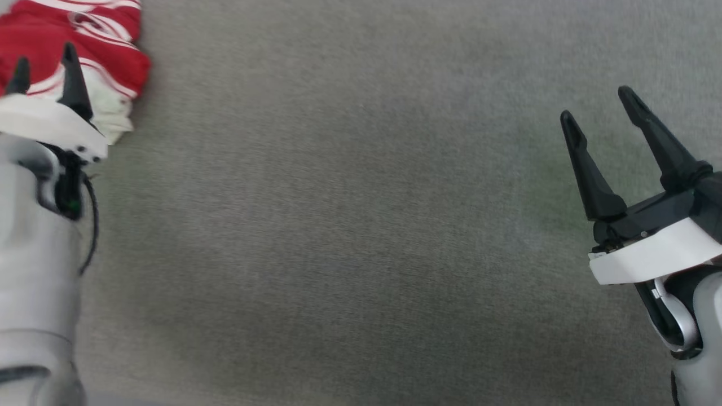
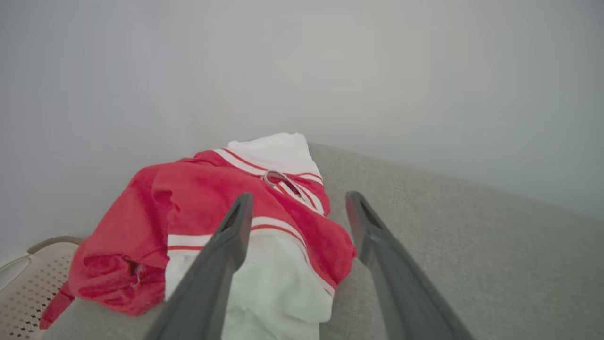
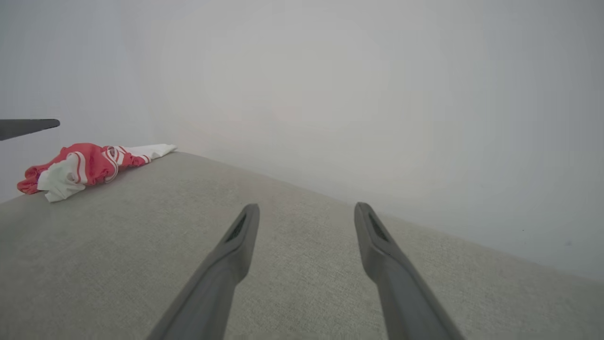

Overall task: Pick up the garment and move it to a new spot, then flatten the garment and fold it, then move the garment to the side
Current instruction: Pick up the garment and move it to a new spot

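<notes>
At the far left of the grey surface (image 1: 350, 225): the garment (image 1: 107, 56), bunched in a loose heap, well apart from the middle of the surface.
Garment, upper side: red cloth crossed by red-white striped trim, folds running every way.
Garment, near side: white sleeve spilling out from under the red, toward the left arm.
Garment, outer edge: one red tip drooping past the rim of the surface, just beside a pale perforated basket (image 2: 28, 278).
Garment print: hidden in the folds.
Left gripper (image 1: 45, 53): poised over the heap, long dark fingers spread wide, pointing along the cloth, clamping nothing; contact between fingertips and cloth impossible to tell.
Left forearm (image 1: 34, 254): pale, at the lower left of the head view, with a black cable (image 1: 93, 225) looping down its side.
Right gripper (image 1: 596, 103): at the right side of the head view, over bare grey surface, fingers spread wide, holding nothing, well apart from the garment.
Right wrist view, far left: garment small and distant at the surface edge, one dark finger (image 3: 28, 127) of the left gripper just above it.
Backdrop: plain pale wall (image 2: 330, 71) behind the far edge of the surface.
</notes>
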Tool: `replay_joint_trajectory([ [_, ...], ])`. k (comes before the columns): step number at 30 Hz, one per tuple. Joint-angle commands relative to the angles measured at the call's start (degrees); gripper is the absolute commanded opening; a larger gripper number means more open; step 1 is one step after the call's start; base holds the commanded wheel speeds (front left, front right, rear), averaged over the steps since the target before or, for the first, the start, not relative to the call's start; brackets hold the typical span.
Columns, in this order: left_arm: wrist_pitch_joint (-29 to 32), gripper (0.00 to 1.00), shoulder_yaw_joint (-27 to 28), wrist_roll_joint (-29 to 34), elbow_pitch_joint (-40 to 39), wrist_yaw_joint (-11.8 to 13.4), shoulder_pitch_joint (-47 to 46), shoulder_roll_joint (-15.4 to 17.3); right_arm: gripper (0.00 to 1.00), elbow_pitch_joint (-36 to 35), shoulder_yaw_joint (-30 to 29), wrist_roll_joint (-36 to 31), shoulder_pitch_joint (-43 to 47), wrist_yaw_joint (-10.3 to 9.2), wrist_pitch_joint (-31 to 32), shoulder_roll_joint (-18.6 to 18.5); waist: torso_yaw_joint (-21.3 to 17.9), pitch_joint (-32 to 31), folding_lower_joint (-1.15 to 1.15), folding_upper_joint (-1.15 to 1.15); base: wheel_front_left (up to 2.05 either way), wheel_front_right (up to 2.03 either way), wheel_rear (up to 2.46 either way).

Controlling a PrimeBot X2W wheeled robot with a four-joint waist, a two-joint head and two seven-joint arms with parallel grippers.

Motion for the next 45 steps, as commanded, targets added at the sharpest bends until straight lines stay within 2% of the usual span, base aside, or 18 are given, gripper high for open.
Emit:
replay_joint_trajectory([
  [1,0.9,1.0,0.1,-0.6,1.7,-0.2,-2.5,1.2,1.0,-0.9,0.1,0.2,-0.8,-0.03,0.5,-0.3,-2.0,2.9,0.0,0.0,0.0,0.0,0.0],
  [5,4.0,1.0,-0.2,-0.5,7.9,0.7,-6.4,2.7,1.0,-3.1,0.6,0.4,-1.6,-0.03,1.7,-0.9,-3.2,5.3,0.0,0.0,0.0,0.0,0.0],
  [11,11.2,1.0,-0.3,-0.8,13.2,4.2,-10.5,4.6,1.0,-6.4,0.8,0.4,-2.2,-0.04,4.0,-1.6,-4.4,8.4,0.0,0.0,0.0,0.0,0.0],
  [15,18.1,1.0,-0.5,-1.5,14.5,5.5,-11.3,4.4,1.0,-7.9,0.7,0.4,-2.3,-0.04,5.1,-2.0,-5.0,9.9,0.0,0.0,0.0,0.0,0.0],
  [18,27.5,1.0,-1.0,-1.9,15.5,6.4,-10.2,3.5,1.0,-9.3,0.3,0.3,-1.9,-0.03,6.0,-2.4,-5.2,11.0,0.0,0.0,0.0,0.0,0.0],
  [20,31.9,1.0,-1.4,-2.2,16.1,6.1,-9.5,2.7,1.0,-10.0,0.1,0.1,-1.7,-0.04,6.4,-2.3,-5.3,11.3,0.0,0.0,0.0,0.0,0.0],
  [22,34.9,1.0,-1.3,-2.7,16.5,6.5,-8.7,2.2,1.0,-10.4,0.1,0.0,-1.6,-0.04,6.8,-2.2,-5.3,11.6,0.0,0.0,0.0,0.0,0.0],
  [24,36.7,1.0,-1.1,-3.1,16.6,5.9,-8.3,1.6,1.0,-10.9,0.2,0.0,-1.7,-0.04,7.1,-2.2,-5.4,11.8,0.0,0.0,0.0,0.0,0.0],
  [25,37.1,0.84,-1.2,-3.3,16.7,5.8,-8.2,1.5,1.0,-11.2,0.2,0.0,-1.8,-0.04,7.2,-2.2,-5.4,11.9,0.0,0.0,0.0,0.0,0.0],
  [26,37.3,0.0,-1.2,-3.3,16.7,5.5,-8.3,1.4,1.0,-11.3,0.1,0.0,-1.9,-0.04,7.4,-2.1,-5.4,12.0,0.0,0.0,0.0,0.0,0.0],
  [34,32.8,0.0,-1.6,-3.3,15.1,4.5,-12.3,3.9,1.0,-11.2,-1.9,-0.5,-1.7,-0.03,6.9,-1.8,-4.3,11.4,0.0,0.0,0.0,0.0,0.0],
  [45,24.9,0.0,-5.1,0.1,10.5,3.3,-18.7,8.6,1.0,-9.2,-4.9,-0.9,0.3,-0.03,4.3,0.9,-1.4,4.3,0.0,0.0,0.0,0.0,0.0],
])
